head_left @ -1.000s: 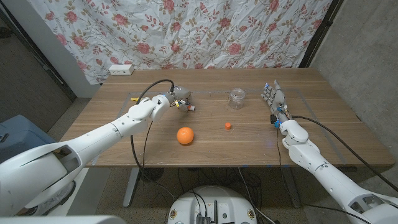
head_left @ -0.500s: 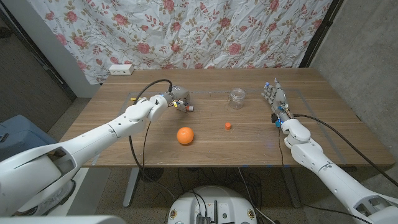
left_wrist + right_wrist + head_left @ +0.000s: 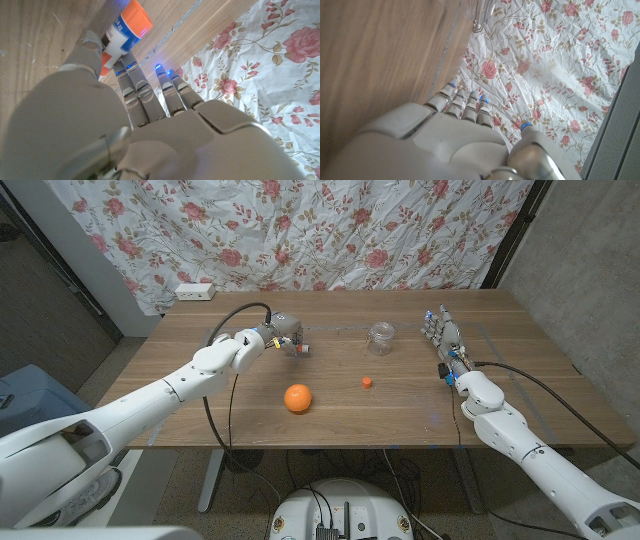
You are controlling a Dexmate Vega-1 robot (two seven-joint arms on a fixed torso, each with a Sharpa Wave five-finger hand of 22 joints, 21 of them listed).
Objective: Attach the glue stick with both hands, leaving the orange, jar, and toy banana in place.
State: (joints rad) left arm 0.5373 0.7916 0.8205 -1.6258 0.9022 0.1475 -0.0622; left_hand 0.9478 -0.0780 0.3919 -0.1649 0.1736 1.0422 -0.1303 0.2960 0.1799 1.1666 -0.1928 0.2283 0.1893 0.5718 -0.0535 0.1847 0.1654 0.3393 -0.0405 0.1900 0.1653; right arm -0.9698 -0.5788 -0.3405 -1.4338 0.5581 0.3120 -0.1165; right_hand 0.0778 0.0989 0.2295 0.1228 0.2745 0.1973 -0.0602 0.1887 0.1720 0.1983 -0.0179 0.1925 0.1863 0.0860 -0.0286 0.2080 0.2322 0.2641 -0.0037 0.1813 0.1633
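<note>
My left hand (image 3: 281,337) is at the back left of the table and holds the glue stick (image 3: 302,349), a white tube with a blue label and an orange end (image 3: 128,27), pinched against the fingers (image 3: 142,92). A small orange cap (image 3: 368,381) lies on the wood near the middle, apart from both hands. The orange (image 3: 297,397) sits in front of my left hand. A clear glass jar (image 3: 380,337) stands behind the cap. At the right, my right hand (image 3: 441,341) holds nothing, fingers straight and pointing away, to the right of the jar.
A white power strip (image 3: 195,291) lies at the table's back left edge. A floral curtain (image 3: 330,230) hangs behind the table. The jar's rim shows beyond my right hand (image 3: 455,140) in the right wrist view.
My left hand has drawn slightly toward the back left with the glue stick in it. My right hand, the orange, the cap and the jar have stayed put.
</note>
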